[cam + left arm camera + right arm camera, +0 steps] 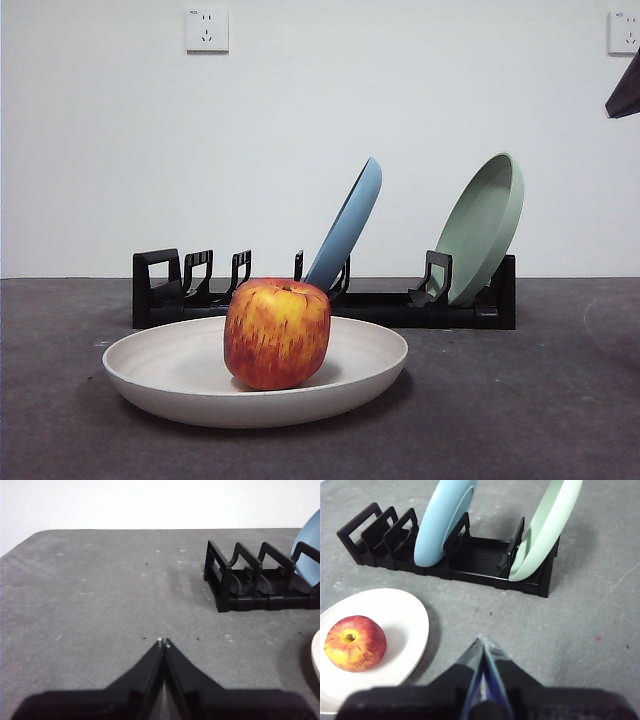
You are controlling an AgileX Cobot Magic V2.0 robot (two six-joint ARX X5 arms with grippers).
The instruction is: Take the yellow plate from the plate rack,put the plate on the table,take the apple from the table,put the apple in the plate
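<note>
The cream yellow plate (360,370) lies flat on the dark grey table (520,420), in front of the black plate rack (390,305). The red and yellow apple (277,333) sits in the plate, stem up. It also shows in the right wrist view (355,643), on the plate (402,617). My right gripper (483,641) is shut and empty above the table, beside the plate and apart from it. My left gripper (163,641) is shut and empty over bare table, away from the rack's loop end (220,580). A sliver of the plate's rim (316,655) shows there.
A blue plate (350,225) and a pale green plate (485,225) lean in the rack's slots. They also show in the right wrist view, blue plate (442,522) and green plate (545,530). A black arm tip (626,95) hangs at the top right corner.
</note>
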